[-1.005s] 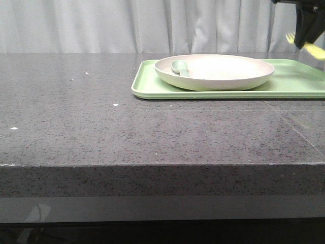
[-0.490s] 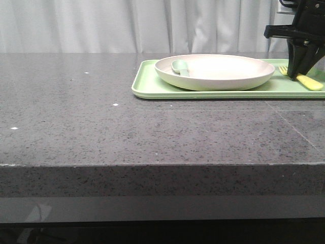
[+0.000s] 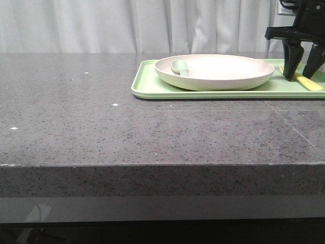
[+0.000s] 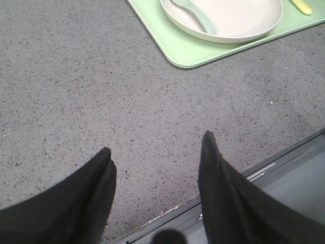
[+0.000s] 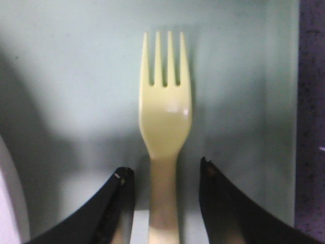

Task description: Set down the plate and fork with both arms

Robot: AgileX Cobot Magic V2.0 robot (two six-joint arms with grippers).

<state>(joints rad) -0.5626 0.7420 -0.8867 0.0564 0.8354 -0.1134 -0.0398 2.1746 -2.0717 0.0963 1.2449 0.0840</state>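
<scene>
The fork (image 5: pixel 165 122) lies flat on the tray (image 3: pixel 152 89) beside the plate (image 3: pixel 213 71), between the parted fingers of the right claw (image 3: pixel 303 72). It looks light, stiff, slippery; its handle suits gripping. The left claw (image 4: pixel 155 162) hangs spread above the desk (image 3: pixel 101 127).

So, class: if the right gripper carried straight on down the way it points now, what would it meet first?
Most likely the fork, lying on the tray between the open fingers of the right gripper. The fingertips themselves would probably land on the tray either side of its handle.
</scene>
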